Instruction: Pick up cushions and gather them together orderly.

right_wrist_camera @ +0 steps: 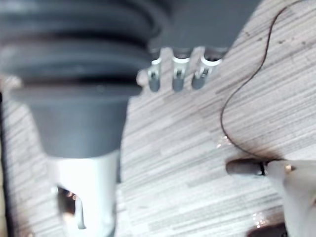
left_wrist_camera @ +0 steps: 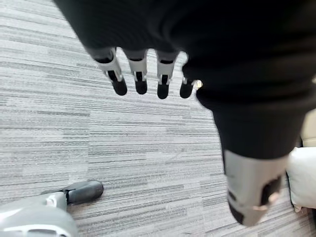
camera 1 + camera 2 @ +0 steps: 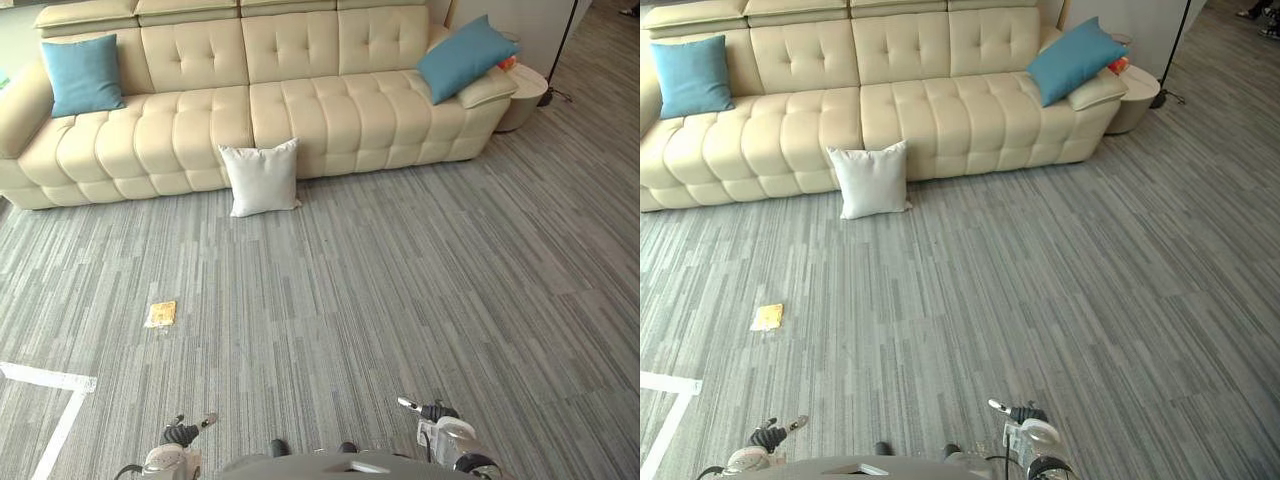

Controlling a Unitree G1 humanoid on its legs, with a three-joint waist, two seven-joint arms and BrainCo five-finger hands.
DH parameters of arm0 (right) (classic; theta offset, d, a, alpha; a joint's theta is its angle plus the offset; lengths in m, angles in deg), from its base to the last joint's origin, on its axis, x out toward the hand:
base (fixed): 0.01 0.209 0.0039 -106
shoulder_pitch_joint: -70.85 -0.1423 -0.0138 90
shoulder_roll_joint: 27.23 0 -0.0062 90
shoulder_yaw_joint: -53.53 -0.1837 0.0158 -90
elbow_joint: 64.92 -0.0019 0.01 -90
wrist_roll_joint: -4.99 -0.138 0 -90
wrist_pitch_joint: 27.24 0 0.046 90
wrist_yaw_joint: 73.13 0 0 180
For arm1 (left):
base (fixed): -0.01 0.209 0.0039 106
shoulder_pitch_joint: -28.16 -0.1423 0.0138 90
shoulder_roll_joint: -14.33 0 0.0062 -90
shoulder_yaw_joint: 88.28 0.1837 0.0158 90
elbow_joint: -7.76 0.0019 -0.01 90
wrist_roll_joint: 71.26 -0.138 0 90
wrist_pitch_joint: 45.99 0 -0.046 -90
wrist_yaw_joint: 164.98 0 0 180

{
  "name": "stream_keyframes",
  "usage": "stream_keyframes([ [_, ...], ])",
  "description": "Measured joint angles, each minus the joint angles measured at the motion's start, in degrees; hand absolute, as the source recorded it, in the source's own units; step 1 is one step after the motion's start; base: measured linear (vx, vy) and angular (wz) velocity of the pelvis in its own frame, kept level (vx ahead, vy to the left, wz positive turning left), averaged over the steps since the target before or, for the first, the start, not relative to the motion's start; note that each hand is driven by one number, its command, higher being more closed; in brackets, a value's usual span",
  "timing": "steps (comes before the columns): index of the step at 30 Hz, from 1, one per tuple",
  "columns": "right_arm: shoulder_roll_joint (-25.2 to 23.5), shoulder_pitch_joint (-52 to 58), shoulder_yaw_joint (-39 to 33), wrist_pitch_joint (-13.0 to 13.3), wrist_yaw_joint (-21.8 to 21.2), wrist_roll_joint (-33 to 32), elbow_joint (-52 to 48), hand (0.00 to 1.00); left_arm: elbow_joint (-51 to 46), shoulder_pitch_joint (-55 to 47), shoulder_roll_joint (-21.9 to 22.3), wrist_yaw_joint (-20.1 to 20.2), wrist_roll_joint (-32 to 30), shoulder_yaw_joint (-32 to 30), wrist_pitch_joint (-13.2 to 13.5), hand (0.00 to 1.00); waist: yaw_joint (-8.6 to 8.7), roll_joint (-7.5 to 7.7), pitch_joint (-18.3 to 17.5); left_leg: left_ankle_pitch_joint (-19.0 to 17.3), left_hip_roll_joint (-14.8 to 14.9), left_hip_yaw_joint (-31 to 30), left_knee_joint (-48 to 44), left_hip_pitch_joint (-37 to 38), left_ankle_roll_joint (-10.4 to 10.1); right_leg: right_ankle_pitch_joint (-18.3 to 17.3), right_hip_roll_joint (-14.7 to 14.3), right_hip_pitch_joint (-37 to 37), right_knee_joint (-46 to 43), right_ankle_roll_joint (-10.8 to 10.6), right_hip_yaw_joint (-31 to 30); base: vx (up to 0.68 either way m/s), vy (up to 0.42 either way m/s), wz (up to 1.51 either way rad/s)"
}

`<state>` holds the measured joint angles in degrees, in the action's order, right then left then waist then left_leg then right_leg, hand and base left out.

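White cushion (image 3: pixel 262 178) leans against the sofa (image 3: pixel 330 110) front (blue cushions (image 3: pixel 84 75) (image 3: pixel 465 57) at its ends). Left hand (image 2: pixel 164 79) and right hand (image 1: pixel 176 74) hang slack-fingered, empty.

I'm looking at a lounge: a long cream tufted sofa (image 3: pixel 250 110) with blue cushions (image 3: pixel 84 75) on grey striped carpet (image 3: pixel 400 290).

A grey striped carpet (image 3: pixel 400 290) covers the floor. A long cream tufted sofa (image 3: pixel 300 110) stands along its far edge, and a round pale side table (image 3: pixel 525 95) sits just beside the sofa's right end. A thin black pole (image 3: pixel 562 50) rises near a white panel (image 3: pixel 540 25). White tape lines (image 3: pixel 48 377) mark the carpet's near left corner
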<state>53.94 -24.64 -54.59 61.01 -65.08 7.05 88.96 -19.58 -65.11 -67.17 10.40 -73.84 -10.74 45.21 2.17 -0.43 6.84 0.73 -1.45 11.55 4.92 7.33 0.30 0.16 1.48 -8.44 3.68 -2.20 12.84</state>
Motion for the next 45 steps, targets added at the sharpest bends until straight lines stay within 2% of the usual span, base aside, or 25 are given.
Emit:
stream_keyframes([
  [17,-2.2,1.3,2.3,0.0,-0.5,2.9,0.2,0.00,0.9,-1.4,1.8,0.1,-1.5,1.3,0.0,0.00,-0.23,0.53,0.6,-0.1,-0.1,0.3,0.0,-0.2,-0.1,0.0,0.1,0.0,0.3,0.0,-0.2,0.00,-0.002,0.00],
  [31,-2.2,2.7,4.4,-0.1,-0.5,2.8,0.1,0.00,0.9,-1.3,1.7,0.1,-1.3,1.9,0.0,0.00,-0.70,0.71,1.0,-1.1,0.0,2.1,0.0,-1.2,0.0,-0.1,0.0,1.6,0.7,-0.1,-1.9,0.00,-0.008,-0.07],
  [37,-2.5,2.6,4.6,-0.2,-0.5,2.8,0.0,0.00,0.9,-0.3,1.2,0.0,-0.9,2.5,-0.1,0.00,-1.04,1.32,1.6,-1.9,-0.1,3.0,-0.1,-2.5,0.0,-0.2,0.0,3.2,0.8,-0.4,-2.9,0.03,-0.017,-0.09],
  [40,-2.7,2.0,4.6,-0.3,-0.5,2.8,-0.2,0.00,0.9,0.4,0.9,0.0,-0.5,2.6,-0.1,0.00,-1.72,1.53,1.9,-3.0,-0.1,4.5,-0.6,-4.4,0.3,-0.6,0.1,6.0,-0.1,-0.9,-4.3,0.04,0.001,-0.23],
  [41,-2.8,1.8,4.5,-0.4,-0.5,2.8,-0.3,0.00,0.9,0.6,0.8,0.0,0.1,2.7,-0.1,0.00,-1.63,1.60,2.2,-4.6,0.1,4.7,-2.9,-5.7,0.5,-1.2,0.5,6.9,-1.4,-1.7,-4.4,0.11,0.046,-0.19],
  [43,-2.8,2.0,4.3,-0.5,-0.5,2.7,-0.7,0.00,0.8,0.8,0.7,0.0,0.3,3.1,-0.1,0.00,-1.74,1.41,3.2,-8.5,0.7,5.6,-8.5,-7.2,0.8,-3.9,1.2,8.7,-6.5,-2.8,-4.4,0.14,0.066,-0.25],
  [45,-2.5,2.2,3.8,-0.4,-0.5,2.6,-2.2,0.00,0.8,0.8,0.8,0.0,0.8,3.8,0.0,0.00,-1.45,0.37,3.8,-13.1,1.3,5.8,-13.6,-7.8,1.5,-8.2,2.7,12.5,-18.5,-4.6,-2.8,0.10,0.098,-0.19],
])
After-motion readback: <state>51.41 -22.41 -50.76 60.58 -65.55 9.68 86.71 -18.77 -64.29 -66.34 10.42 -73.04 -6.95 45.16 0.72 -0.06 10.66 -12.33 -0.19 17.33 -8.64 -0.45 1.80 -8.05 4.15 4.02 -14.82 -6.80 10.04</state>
